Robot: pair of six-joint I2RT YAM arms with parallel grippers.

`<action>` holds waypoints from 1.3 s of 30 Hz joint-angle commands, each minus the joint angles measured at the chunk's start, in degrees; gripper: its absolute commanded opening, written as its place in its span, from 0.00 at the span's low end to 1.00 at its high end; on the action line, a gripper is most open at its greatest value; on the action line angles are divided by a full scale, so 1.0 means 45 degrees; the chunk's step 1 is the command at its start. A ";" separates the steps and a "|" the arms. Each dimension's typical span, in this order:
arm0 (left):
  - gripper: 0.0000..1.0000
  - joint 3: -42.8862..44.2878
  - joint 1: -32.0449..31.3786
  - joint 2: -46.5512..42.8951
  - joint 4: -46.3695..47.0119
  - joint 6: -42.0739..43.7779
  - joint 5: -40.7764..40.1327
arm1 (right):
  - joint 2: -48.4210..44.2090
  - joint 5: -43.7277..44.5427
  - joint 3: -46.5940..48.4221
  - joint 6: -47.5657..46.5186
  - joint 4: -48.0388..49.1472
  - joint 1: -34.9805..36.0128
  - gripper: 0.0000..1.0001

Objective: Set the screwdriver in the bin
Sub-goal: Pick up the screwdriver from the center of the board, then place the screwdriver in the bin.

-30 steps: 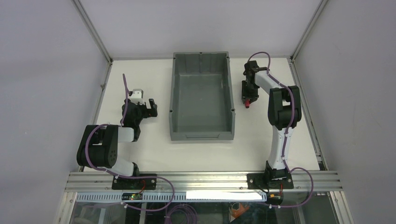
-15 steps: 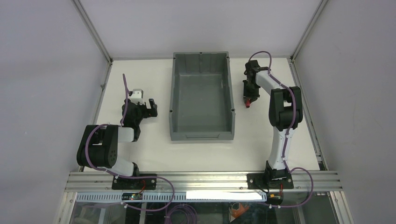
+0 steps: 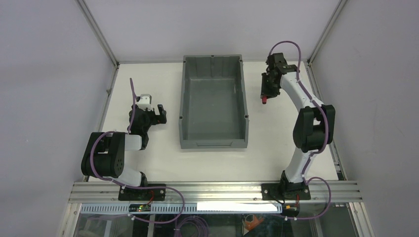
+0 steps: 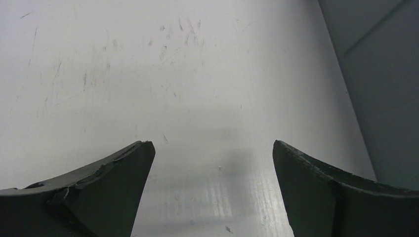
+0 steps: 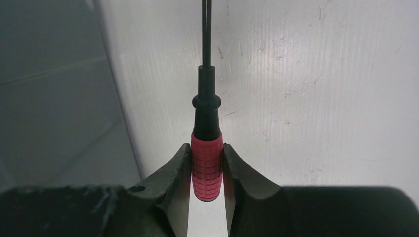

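- Right fingers (image 5: 179, 170) are pinching the screwdriver (image 5: 206, 168) by its red handle, just outside the bin (image 3: 213, 106).
- Left fingers (image 4: 123, 173) are resting spread.
- Next move: carrying it leftward over the rim, gripping firmly, then releasing low inside.

— At 5 and 7 o'clock?
— Dark fingers (image 4: 111, 185) of the left gripper (image 4: 212, 145), spread wide above the scratched white table (image 4: 148, 74).
— And at 2 o'clock?
— Grey wall of the bin (image 4: 388, 74) (only a slice), standing on the table.
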 commanded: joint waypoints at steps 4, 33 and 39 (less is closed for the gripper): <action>0.99 0.0183 0.0089 -0.0004 0.0961 0.0137 0.0314 | -0.1952 -0.1637 0.0410 0.0276 -0.0351 -0.0060 0.12; 0.99 0.0183 0.0089 -0.0006 0.0952 0.0142 0.0314 | -0.3190 -0.3077 0.2589 0.3007 -0.0637 0.2351 0.11; 0.99 0.0183 0.0089 -0.0004 0.0951 0.0139 0.0314 | -0.2588 -0.1957 0.3292 0.3402 -0.0889 0.3496 0.11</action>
